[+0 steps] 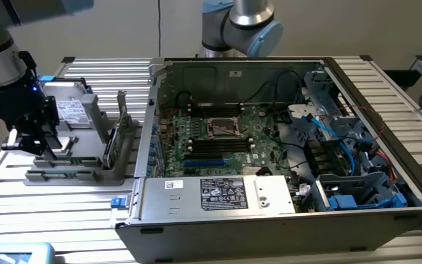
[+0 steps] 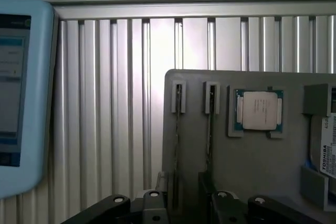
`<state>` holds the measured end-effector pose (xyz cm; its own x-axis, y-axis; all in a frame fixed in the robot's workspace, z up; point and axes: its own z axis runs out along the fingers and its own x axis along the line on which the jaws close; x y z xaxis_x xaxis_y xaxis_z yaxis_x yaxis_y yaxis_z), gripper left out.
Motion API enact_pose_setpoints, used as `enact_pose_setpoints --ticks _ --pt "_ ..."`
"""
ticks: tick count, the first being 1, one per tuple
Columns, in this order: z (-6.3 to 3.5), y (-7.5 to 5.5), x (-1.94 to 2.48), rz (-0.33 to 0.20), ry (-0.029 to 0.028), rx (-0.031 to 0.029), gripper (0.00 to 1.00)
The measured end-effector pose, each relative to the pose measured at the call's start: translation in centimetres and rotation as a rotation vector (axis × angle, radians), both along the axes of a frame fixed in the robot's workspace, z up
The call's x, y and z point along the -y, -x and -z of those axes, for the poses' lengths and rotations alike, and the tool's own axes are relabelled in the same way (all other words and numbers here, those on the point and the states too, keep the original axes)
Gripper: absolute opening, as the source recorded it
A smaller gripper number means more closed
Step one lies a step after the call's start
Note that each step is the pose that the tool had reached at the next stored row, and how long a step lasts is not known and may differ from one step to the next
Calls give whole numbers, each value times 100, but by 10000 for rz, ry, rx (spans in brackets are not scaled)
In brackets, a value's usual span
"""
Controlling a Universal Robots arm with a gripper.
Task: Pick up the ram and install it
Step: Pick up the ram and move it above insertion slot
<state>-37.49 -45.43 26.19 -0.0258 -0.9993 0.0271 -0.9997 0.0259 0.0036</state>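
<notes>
Two ram sticks stand on edge in slots of the grey holder (image 2: 252, 182); one ram (image 2: 177, 150) runs down between my fingers, the other (image 2: 210, 129) lies beside it and passes under one dark finger (image 2: 207, 192). My gripper (image 2: 181, 211) hovers just above them, open, with nothing gripped. From the exterior view the gripper (image 1: 39, 148) hangs over the holder (image 1: 72, 170) at that view's left, where the ram (image 1: 68, 162) shows as a thin green strip. The motherboard's black slots (image 1: 218, 146) lie inside the open computer case (image 1: 270, 214).
A silver processor chip (image 2: 259, 110) and a hard drive (image 2: 326, 150) sit in the same holder. A taller green card with a bracket (image 1: 119, 132) stands at the holder's case side. A light blue tablet (image 2: 21, 93) lies on the slatted aluminium table (image 2: 115, 103).
</notes>
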Motion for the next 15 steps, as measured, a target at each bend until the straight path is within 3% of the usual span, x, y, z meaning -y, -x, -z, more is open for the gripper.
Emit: enact_pose_setpoints --ticks 15 --pt "272 -60 49 -27 0 -39 36"
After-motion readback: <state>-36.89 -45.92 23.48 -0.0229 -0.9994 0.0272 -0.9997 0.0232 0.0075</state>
